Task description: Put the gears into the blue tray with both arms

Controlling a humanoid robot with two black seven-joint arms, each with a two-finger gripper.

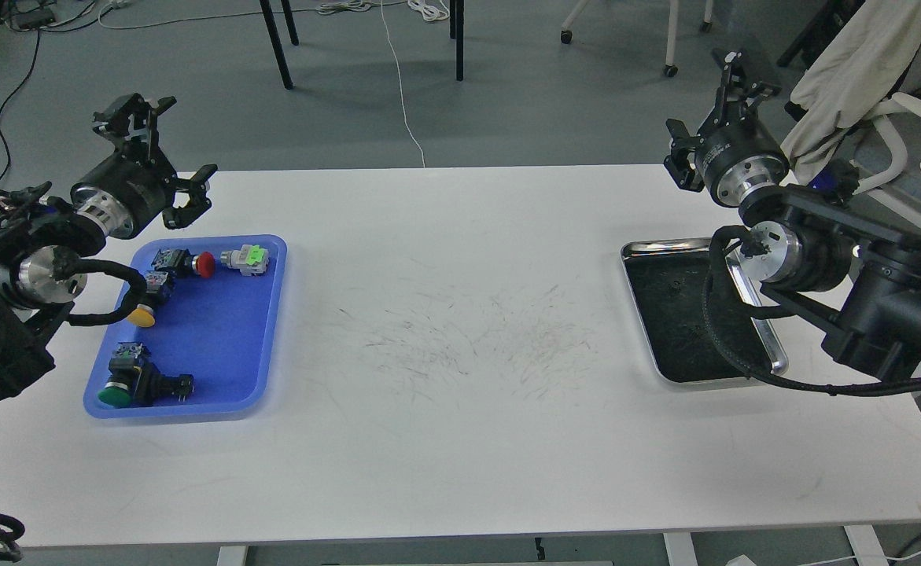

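Observation:
The blue tray (220,334) lies at the table's left and holds coloured-cap push-button switches (193,262) and a grey part with a green piece. Gears are hard to make out: a tiny dark speck (674,288) shows on the black bottom of the silver tray (771,360) at the right, and I cannot tell it is a gear. My left gripper (163,153) hovers above the blue tray's far left corner, open and empty. My right gripper (704,116) hangs open and empty, raised beyond the silver tray's far edge.
The white table (460,330) has scuff marks in its middle. Chair legs (275,39) stand behind it, and a chair with draped cloth (853,79) is at the far right. The right arm's body and cable (743,354) overlap the silver tray's right side.

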